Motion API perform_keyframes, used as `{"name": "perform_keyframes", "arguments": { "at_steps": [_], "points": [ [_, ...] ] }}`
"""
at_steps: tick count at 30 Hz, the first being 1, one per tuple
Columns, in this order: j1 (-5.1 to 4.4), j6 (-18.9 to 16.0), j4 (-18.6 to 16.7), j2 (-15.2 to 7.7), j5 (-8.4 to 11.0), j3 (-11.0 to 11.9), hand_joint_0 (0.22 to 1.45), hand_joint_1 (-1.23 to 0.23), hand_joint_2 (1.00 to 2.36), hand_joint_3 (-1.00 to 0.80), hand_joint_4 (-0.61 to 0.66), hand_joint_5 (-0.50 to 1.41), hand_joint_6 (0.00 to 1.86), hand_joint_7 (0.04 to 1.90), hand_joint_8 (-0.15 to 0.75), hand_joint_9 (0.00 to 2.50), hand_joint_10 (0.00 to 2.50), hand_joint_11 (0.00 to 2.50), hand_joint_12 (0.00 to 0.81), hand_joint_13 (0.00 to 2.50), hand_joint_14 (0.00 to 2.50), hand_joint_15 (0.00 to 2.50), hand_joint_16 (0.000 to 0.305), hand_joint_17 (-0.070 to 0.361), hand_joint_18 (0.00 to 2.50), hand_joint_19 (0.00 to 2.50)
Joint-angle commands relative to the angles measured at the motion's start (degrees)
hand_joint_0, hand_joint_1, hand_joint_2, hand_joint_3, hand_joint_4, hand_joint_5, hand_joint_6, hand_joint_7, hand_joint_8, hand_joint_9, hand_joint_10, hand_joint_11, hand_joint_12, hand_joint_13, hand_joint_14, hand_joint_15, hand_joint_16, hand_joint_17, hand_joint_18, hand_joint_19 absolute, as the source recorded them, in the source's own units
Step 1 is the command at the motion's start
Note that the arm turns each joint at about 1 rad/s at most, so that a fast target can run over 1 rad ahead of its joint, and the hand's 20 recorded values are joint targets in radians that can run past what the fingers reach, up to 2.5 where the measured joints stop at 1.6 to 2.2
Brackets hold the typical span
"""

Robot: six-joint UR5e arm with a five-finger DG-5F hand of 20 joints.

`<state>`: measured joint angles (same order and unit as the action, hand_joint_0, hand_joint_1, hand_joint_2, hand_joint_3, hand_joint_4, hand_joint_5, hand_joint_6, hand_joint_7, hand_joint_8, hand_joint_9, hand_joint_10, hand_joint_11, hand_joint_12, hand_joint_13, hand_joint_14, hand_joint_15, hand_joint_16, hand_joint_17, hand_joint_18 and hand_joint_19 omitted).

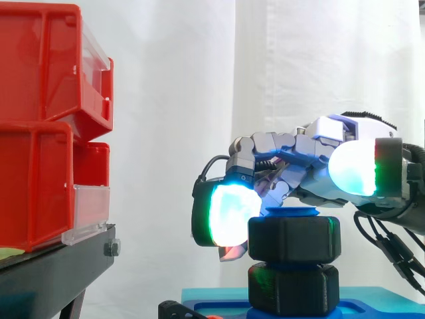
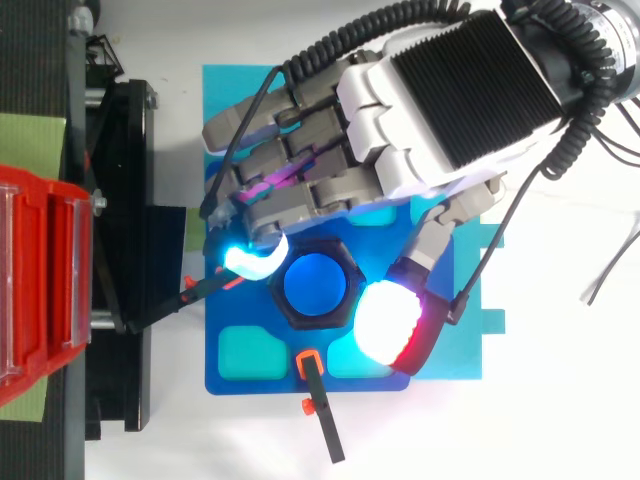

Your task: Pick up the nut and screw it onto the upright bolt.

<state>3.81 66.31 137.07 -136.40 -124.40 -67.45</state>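
A pleated white curtain (image 1: 199,80) hangs evenly lit across the back, while at the left 2 red bins (image 1: 40,133) with clear front lips sit stacked on a black stand (image 1: 53,266), beside a white tabletop (image 2: 560,400).

The nut (image 1: 294,238) is matt black plastic with a slightly rough face. The bolt (image 2: 313,283) is smooth blue plastic with a dull sheen. The base plate (image 2: 450,350) is blue plastic, semi-gloss. The hand (image 2: 420,110) combines grey metal-look links, a glossy white plastic shell and a ribbed matt black cover; its pads (image 1: 229,214) are smooth and translucent. The bins (image 1: 40,73) are glossy red plastic with clear plastic fronts. The curtain (image 1: 199,100) is white cloth.
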Motion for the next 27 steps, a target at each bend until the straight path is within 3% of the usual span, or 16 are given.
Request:
{"name": "perform_keyframes", "arguments": {
  "at_steps": [1, 9, 19, 27],
  "points": [
    [0.5, -0.04, -0.22, -0.01, -0.14, 0.04, 0.5, -0.14, 1.0, -0.5, 0.17, -0.01, 0.5, 1.51, 0.247, 0.9, 0.0, 0.0, 0.221, 0.66, 0.0, 0.0, 0.025, 0.056, 0.37, 0.01],
    [1.2, -0.13, -0.13, -0.01, -0.31, 0.04, 0.5, -0.15, 1.0, -0.5, 0.12, 0.02, 0.5, 1.67, 0.257, 0.94, 0.0, 0.0, 0.214, 0.7, 0.0, 0.0, 0.023, 0.053, 0.42, 0.02],
    [2.26, -0.39, -0.49, -0.01, -1.37, 0.04, 0.51, -0.16, 1.0, -0.5, 0.12, 0.03, 0.5, 1.68, 0.258, 0.97, 0.0, 0.0, 0.21, 0.73, 0.0, 0.0, 0.022, 0.05, 0.45, 0.04],
    [2.52, -0.48, -1.1, -0.01, -1.46, 0.04, 0.5, -0.15, 1.0, -0.5, 0.21, -0.03, 0.5, 1.34, 0.252, 0.95, 0.0, 0.0, 0.216, 0.72, 0.0, 0.0, 0.023, 0.053, 0.44, 0.04]
  ]
}}
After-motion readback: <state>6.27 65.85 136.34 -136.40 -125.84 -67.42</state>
